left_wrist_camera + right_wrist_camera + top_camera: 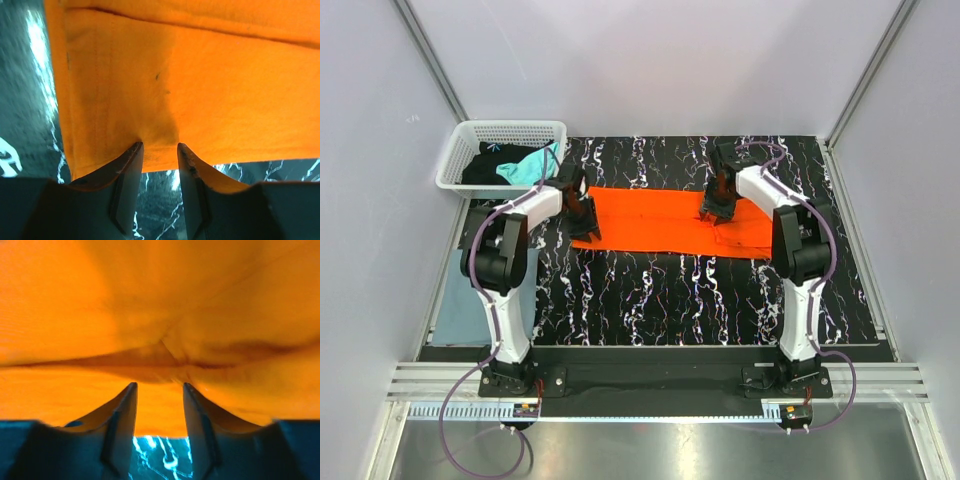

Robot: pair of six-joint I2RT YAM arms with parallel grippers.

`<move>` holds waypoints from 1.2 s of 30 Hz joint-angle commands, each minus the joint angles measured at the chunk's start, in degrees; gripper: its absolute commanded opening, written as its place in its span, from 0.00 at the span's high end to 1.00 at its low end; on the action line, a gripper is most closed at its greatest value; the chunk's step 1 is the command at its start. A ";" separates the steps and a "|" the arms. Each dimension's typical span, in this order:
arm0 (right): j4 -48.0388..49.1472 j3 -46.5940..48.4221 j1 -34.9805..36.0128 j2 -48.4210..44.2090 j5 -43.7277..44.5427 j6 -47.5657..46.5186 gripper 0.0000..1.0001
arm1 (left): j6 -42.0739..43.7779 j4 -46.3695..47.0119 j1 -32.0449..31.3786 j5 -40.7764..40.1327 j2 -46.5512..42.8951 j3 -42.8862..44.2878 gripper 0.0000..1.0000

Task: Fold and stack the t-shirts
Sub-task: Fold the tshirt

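Narrowly set, the left jaws are parted over the orange t-shirt [200,90] beside its stitched hem, with the cloth lying flat beneath the fingertips [134,152]. The right jaws stand about as narrow. They are opening over a raised fold of the same shirt, which creases toward their fingertips [129,392].

From above, the shirt lies spread as a long flat band on the black, white-veined worktop [650,300]. It sits just right of the white lattice basket [510,127] and slightly nearer the arm bases. The left jaws are open over the end of the band closest to the basket. The right jaws are open over the part of the band well away from the basket.

Inside the basket lie a black t-shirt [483,166] and a teal t-shirt [527,168], the teal one reaching up to the basket's right-hand rim. On the basket's near side, a grey-blue cloth [460,300] lies along the worktop's left edge.
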 commanded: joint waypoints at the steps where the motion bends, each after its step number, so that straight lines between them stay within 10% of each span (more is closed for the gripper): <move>1: -3.18 -2.15 -1.17 -9.17 2.89 0.17 0.47 | 0.07 -5.15 -1.33 0.35 1.38 -7.29 0.59; 16: -1.87 -12.00 -10.67 -12.53 4.12 7.37 0.00 | -18.11 2.85 -28.13 4.22 -21.30 -34.45 0.57; 26: 1.03 -10.17 -5.76 -6.03 8.07 6.43 0.00 | -25.77 5.58 -44.83 4.92 -37.47 -39.04 0.44; 36: -0.37 11.25 -2.50 12.07 10.88 -2.98 0.00 | -14.11 -3.55 -40.37 -3.77 -48.91 -25.68 0.16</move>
